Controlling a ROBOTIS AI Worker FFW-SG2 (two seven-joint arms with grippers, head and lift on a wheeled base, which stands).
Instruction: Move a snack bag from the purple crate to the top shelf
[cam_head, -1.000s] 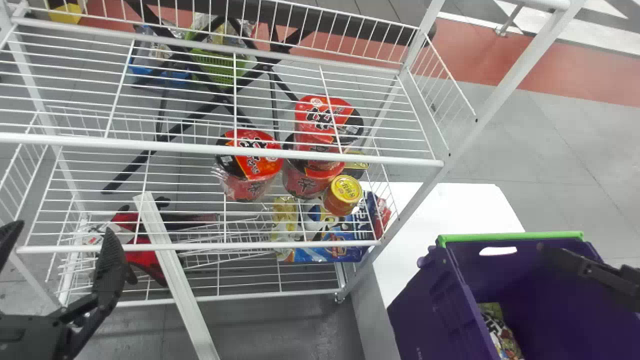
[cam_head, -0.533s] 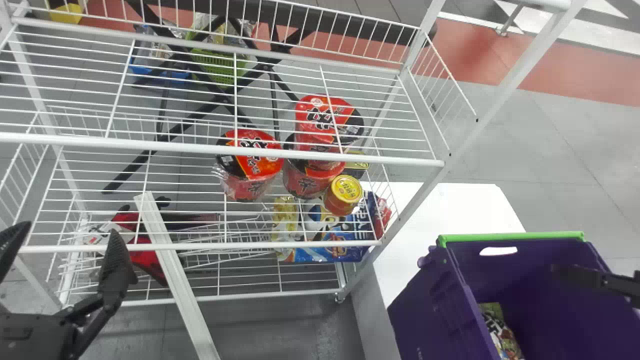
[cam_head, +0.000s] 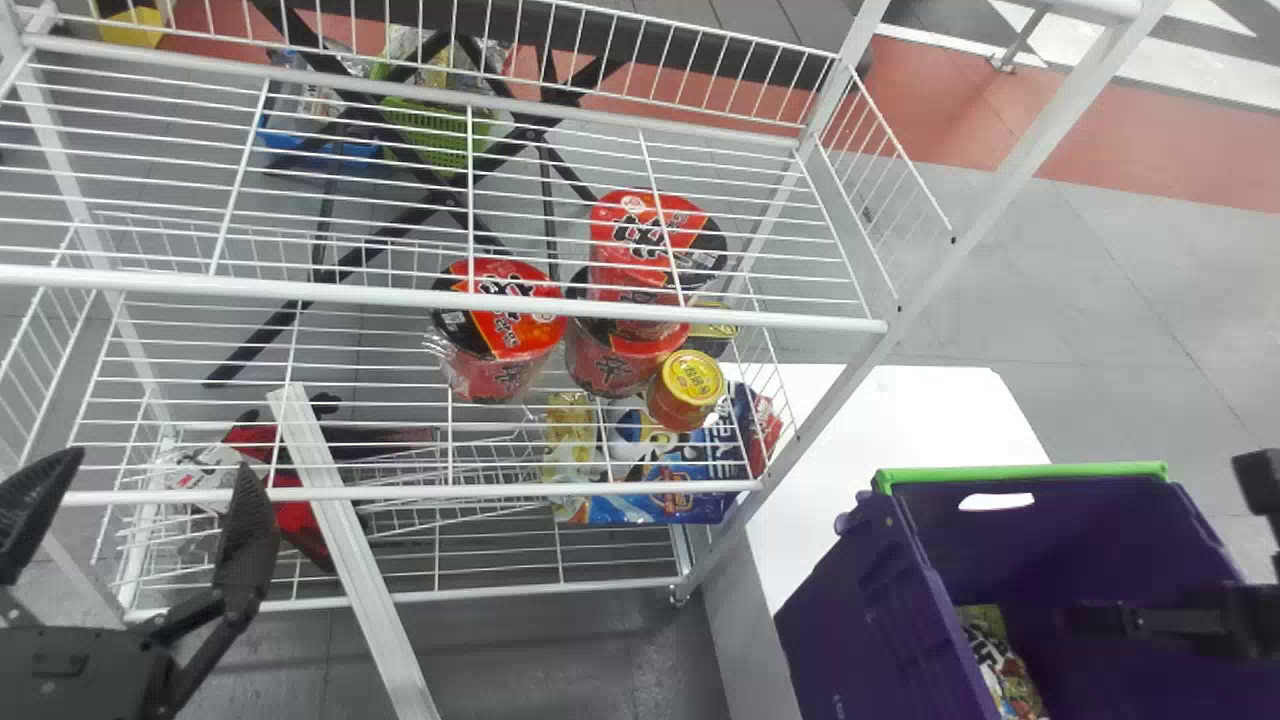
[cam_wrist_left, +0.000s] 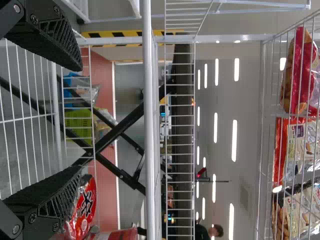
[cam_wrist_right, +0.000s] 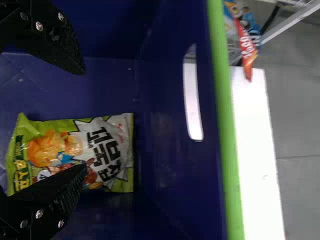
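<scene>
Right fingers (cam_head: 1105, 619) have shifted, wide apart, empty; snack bag (cam_wrist_right: 107, 145) points lengthwise toward crate's (cam_head: 850, 600) far wall (cam_head: 1085, 545).

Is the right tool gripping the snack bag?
No, the right tool has its fingers wide apart, and the snack bag lies on the floor of the purple crate.
</scene>
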